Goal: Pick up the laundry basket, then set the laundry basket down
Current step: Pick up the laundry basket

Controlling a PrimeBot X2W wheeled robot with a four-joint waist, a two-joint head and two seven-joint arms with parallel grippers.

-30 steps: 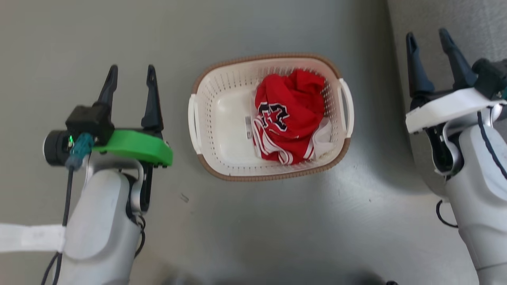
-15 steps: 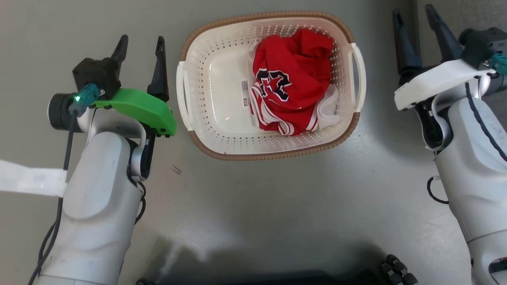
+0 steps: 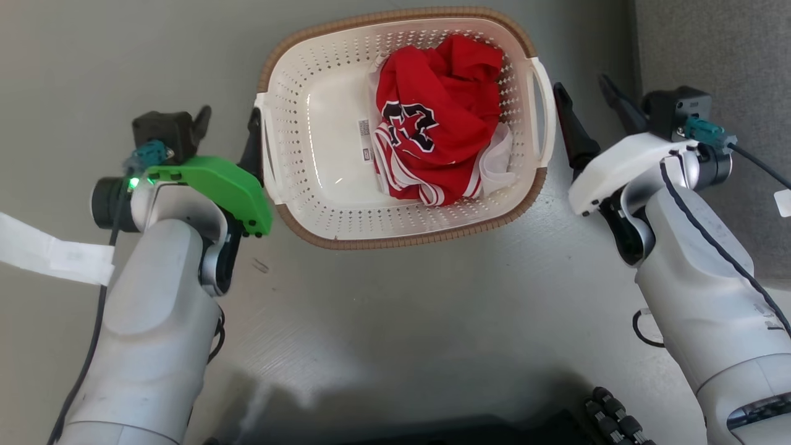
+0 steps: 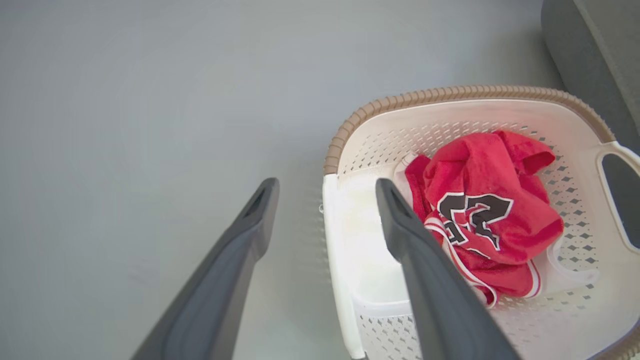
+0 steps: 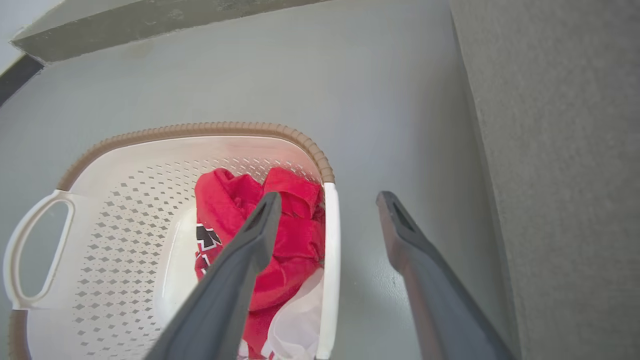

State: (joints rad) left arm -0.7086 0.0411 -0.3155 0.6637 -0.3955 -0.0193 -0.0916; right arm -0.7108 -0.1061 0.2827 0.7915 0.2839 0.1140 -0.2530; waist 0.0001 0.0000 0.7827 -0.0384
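A smooth grey floor (image 3: 395,321) fills the scene, with a grey fabric-covered block (image 3: 710,49) along its right edge; the laundry basket (image 3: 309,185) stands on the floor between the two arms, its brown rim uppermost and its white side handles facing the grippers; a crumpled red jersey (image 3: 439,117) with dark lettering and white trim lies in the right half of the basket, and a small white label (image 3: 366,139) shows on the bare bottom beside it; the left gripper (image 3: 228,117) sits just beside the left handle (image 3: 267,148), its fingers spread apart and clamped on nothing; in the left wrist view that gripper (image 4: 326,184) has one finger outside the basket (image 4: 380,107) and the other over its inside, with the handle bar between them; the right gripper (image 3: 581,83) is likewise spread, its inner finger just beside the right handle (image 3: 544,111); in the right wrist view the gripper (image 5: 328,197) straddles that handle (image 5: 330,250), one finger over the jersey (image 5: 295,240) and the other over the floor; whether any finger touches the plastic cannot be told.
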